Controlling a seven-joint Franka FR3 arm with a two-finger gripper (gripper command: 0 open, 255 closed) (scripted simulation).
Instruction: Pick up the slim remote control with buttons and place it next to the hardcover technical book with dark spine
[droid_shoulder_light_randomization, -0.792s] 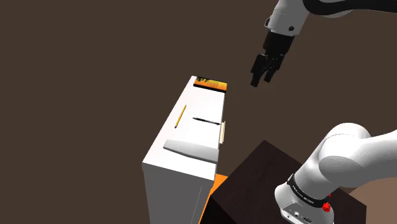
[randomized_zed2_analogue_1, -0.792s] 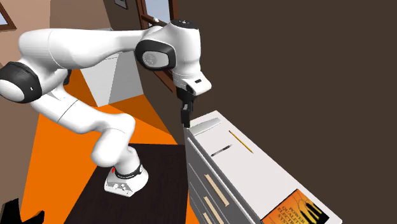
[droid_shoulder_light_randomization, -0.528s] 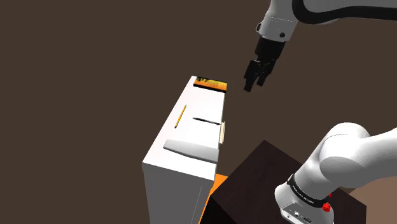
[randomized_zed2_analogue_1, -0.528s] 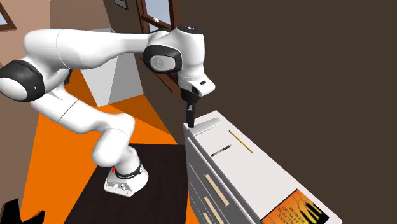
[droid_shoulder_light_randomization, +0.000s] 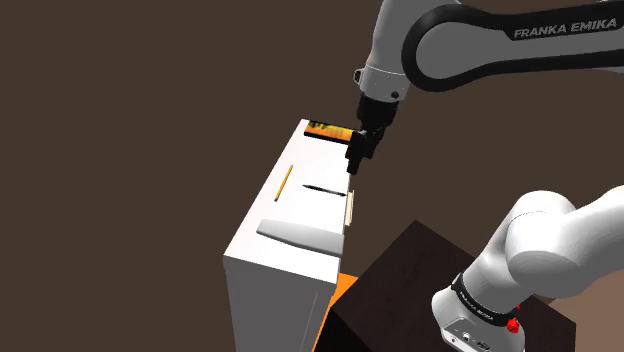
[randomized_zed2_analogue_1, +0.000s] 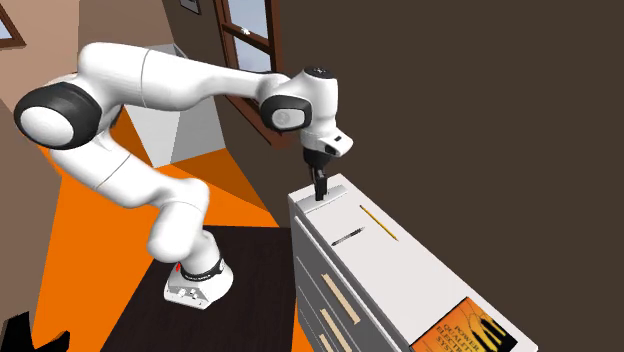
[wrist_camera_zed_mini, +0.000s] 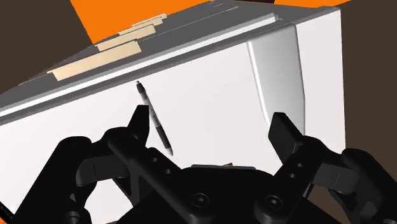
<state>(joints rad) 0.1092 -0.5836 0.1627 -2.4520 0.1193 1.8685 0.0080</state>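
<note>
Two black fingers of the gripper (wrist_camera_zed_mini: 212, 127) are standing well apart in the wrist view, holding nothing, probably spread to straddle the slim pale remote (wrist_camera_zed_mini: 278, 70). The remote is lying flat on the white cabinet top (wrist_camera_zed_mini: 216, 89) just beyond one finger, while a dark pen (wrist_camera_zed_mini: 154, 119) is lying by the other.

In the shoulder view the gripper (droid_shoulder_light_randomization: 357, 160) is hanging at the frame's centre over the cabinet's edge. The remote (droid_shoulder_light_randomization: 298, 234) is resting lower left of it at the near end, and the orange-covered book (droid_shoulder_light_randomization: 332, 130) is sitting at the far end, so the carry looks long. A yellow pencil (droid_shoulder_light_randomization: 284, 183) is lying between them.

In the second exterior view the book (randomized_zed2_analogue_1: 465, 330) is showing at lower right. The drawer-fronted cabinet (randomized_zed2_analogue_1: 420, 270) is standing on an orange floor (randomized_zed2_analogue_1: 75, 260) beside a brown wall, with a window (randomized_zed2_analogue_1: 250, 20) at the top.
</note>
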